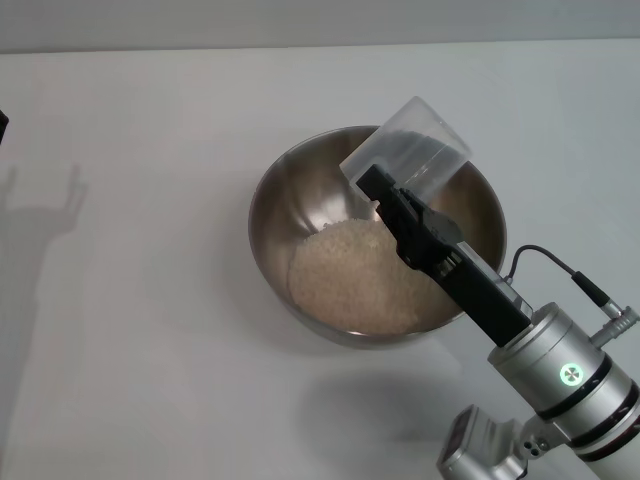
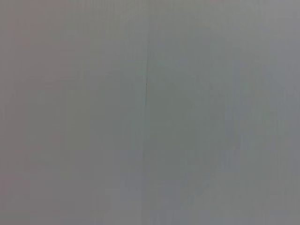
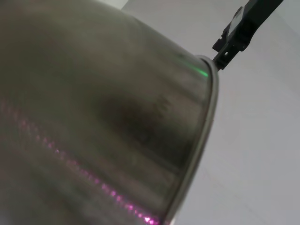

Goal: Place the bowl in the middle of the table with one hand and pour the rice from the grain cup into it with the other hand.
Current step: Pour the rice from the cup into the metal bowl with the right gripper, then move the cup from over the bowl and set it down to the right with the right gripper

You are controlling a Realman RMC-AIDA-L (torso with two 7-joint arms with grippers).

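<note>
Head view shows the right arm reaching up from the lower right, its right gripper [image 1: 392, 205] clamped on the grain cup [image 1: 408, 152], which is tipped mouth-down over the far side of the bowl [image 1: 275, 200]. One bowl and one heap of rice [image 1: 355, 275] inside the bowl sit on the table [image 1: 140, 300]. Right wrist view shows the bowl's outer wall [image 3: 93, 117] close up; the left gripper just shows at the head view's left edge.

The table [image 1: 130, 330] is bare all around the bowl [image 1: 290, 200]. Over the bowl, the tipped cup [image 1: 410, 150] and right gripper [image 1: 385, 200] block the way.
</note>
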